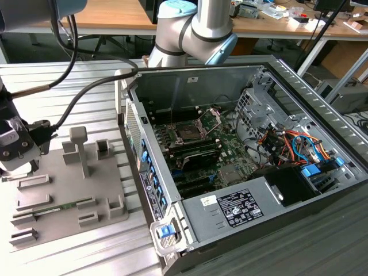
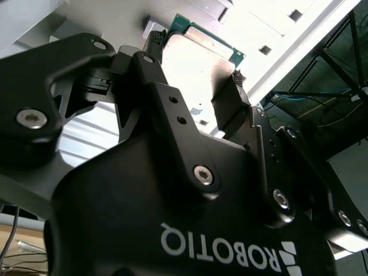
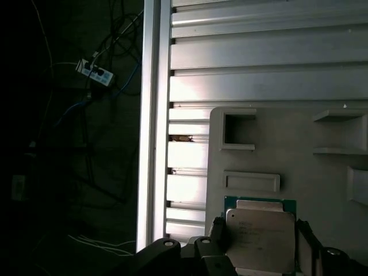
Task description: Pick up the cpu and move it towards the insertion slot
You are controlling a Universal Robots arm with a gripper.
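- On my exterior view the arm [image 1: 198, 26] is a brushed silver tube that runs into fat, rounded joints, each capped in pale blue.
- I count two thick black cables [image 1: 72, 54] trailing off it towards the exterior view's left.
- The wrist block [image 1: 14, 144], at the exterior view's left, is black and grey and dotted with small screws.
- In the second wrist view I see the gripper [image 2: 195, 57]: matte black, built of angular linkage bars, with white lettering across its body.
- Bright silver screw heads [image 2: 202, 174] mark each pivot.
- Its fingers [image 2: 230, 106] are blocky and dark.
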